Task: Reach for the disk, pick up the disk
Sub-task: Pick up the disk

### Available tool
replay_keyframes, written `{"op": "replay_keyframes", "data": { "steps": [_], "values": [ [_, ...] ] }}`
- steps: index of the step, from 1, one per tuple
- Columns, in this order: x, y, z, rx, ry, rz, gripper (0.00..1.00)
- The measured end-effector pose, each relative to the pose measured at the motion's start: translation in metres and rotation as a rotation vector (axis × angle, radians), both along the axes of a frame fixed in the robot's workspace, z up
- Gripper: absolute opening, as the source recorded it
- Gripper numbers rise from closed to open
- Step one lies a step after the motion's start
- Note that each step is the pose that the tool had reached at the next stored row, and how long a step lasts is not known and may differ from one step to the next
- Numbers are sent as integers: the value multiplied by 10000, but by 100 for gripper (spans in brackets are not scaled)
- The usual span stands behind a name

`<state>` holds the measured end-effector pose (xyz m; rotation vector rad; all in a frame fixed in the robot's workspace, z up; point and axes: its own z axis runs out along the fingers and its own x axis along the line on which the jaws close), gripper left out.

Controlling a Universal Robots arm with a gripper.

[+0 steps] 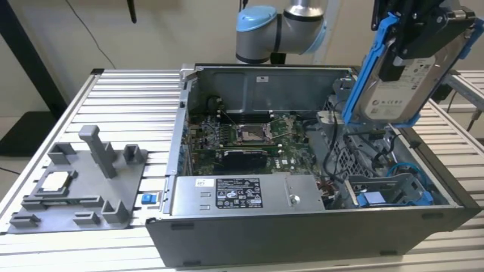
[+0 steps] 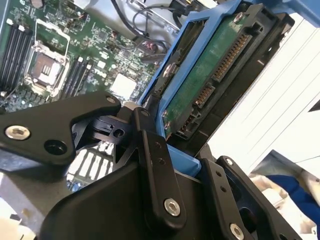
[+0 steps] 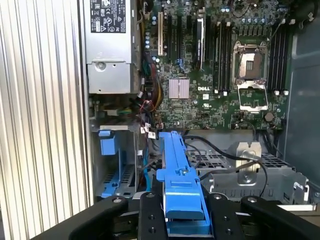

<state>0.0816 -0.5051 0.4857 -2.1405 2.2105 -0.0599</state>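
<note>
The disk (image 1: 404, 79), a silver hard drive with a white label and blue side rails, hangs upright in the air above the open computer case's drive end, on the exterior view's right. My gripper (image 1: 408, 42) is shut on it from above, black fingers pressing on its two sides. The second wrist view shows the disk's green circuit-board face (image 2: 200, 80) and connector inside the blue frame, held between my black fingers (image 2: 152, 165). In the first wrist view the disk's blue rail (image 3: 177, 180) appears edge-on between the gripper (image 3: 184, 216) fingers.
The open case (image 1: 302, 226) holds a motherboard (image 1: 242, 136), a grey power supply (image 1: 242, 195), loose cables (image 3: 225, 150) and a bare blue bracket (image 1: 382, 195) in the drive bay below the disk. A grey fixture (image 1: 83, 187) with a small silver chip sits on the slatted table (image 1: 136, 96).
</note>
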Motion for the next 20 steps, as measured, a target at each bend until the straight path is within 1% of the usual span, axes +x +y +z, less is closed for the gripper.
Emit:
{"op": "replay_keyframes", "data": {
  "steps": [2,6,9,12,13,17,18,20],
  "values": [
    [0,-51,-9,-1,0,-1,0],
    [-1,-212,-18,0,0,-1,0],
    [-1,-297,-27,-2,0,-2,0],
    [-1,-393,-39,-2,0,-1,0],
    [-1,-430,-43,-1,0,-1,0],
    [-1,-605,-55,-4,0,-1,0],
    [-1,-638,-60,-4,0,-1,0],
    [-1,-687,-74,-6,0,-2,0]
  ]
}}
